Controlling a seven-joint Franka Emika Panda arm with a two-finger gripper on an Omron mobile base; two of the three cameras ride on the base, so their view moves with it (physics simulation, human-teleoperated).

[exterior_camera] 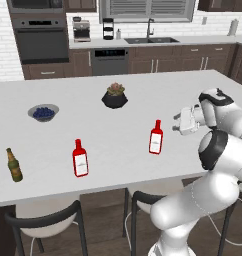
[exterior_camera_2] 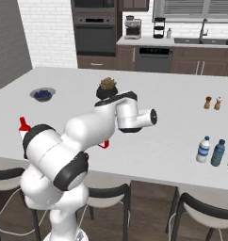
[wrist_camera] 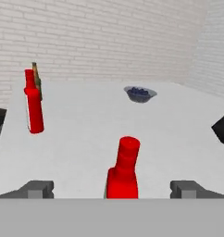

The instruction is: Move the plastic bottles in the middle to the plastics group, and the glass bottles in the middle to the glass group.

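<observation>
A red glass bottle [exterior_camera: 156, 136] with a white label stands mid-counter. My gripper [exterior_camera: 180, 123] hovers just to its right at neck height, open. In the hand view the bottle's neck and cap [wrist_camera: 124, 169] rise centred ahead of the gripper [wrist_camera: 113, 190], with wide gaps to both fingertips [wrist_camera: 37, 189]. The glass group is at the left: an identical red bottle [exterior_camera: 80, 158] and a dark olive bottle [exterior_camera: 13, 165], also visible as the red bottle [wrist_camera: 34, 104] and olive bottle [wrist_camera: 37, 78]. The clear plastic bottle [exterior_camera_2: 203, 149] and blue-teal plastic bottle [exterior_camera_2: 218, 152] stand side by side at the counter's right.
A bowl of blueberries [exterior_camera: 43, 112] and a potted plant in a black pot [exterior_camera: 114, 96] sit farther back on the counter. Salt and pepper shakers [exterior_camera_2: 213, 102] stand at the right rear. Stools [exterior_camera: 43, 220] line the counter's near edge.
</observation>
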